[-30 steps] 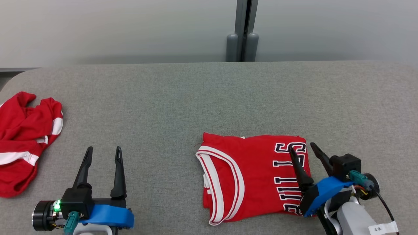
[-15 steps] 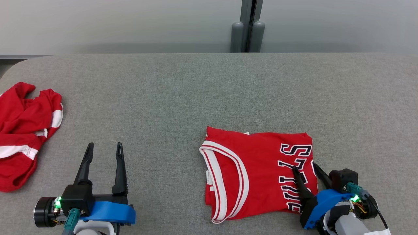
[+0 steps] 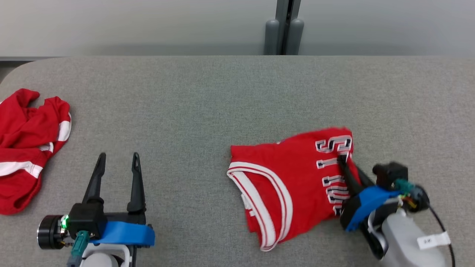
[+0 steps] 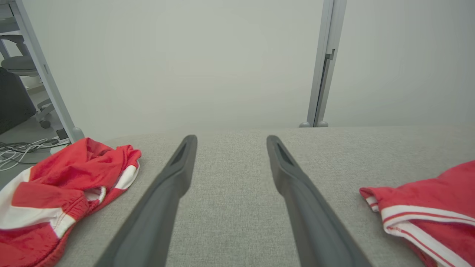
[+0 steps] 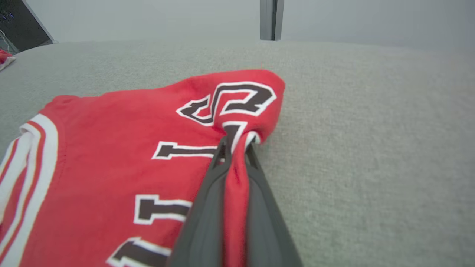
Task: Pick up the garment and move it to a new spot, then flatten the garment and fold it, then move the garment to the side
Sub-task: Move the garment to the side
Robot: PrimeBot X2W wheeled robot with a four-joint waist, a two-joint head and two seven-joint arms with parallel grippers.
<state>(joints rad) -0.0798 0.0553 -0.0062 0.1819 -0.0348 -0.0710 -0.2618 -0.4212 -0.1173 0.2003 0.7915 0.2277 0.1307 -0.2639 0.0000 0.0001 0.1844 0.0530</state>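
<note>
Worktop (image 3: pixel 178 100): grey, cloth-covered, with rounded far corners.
Garment (image 3: pixel 297 181): red jersey, folded. The white-and-red striped trim lies toward the robot's left and the dark, white-outlined lettering toward its right. It rests on the worktop, right of centre, with its right edge bunched where it is gripped.
Right pincer (image 5: pixel 235 148): fingers together, clamped on a fold of the garment's right edge beside the lettering. Red cloth is pinched between the two fingers.
Left pincer (image 3: pixel 118 157): fingers apart, pointing away from the robot over bare worktop at the near left. It is well apart from the garment and holds no cloth.
Crumpled red cloth (image 3: pixel 26 148): red with white stripes, heaped at the worktop's far-left edge.
Post (image 3: pixel 284 29): grey upright against a pale wall, behind the worktop's far edge.
</note>
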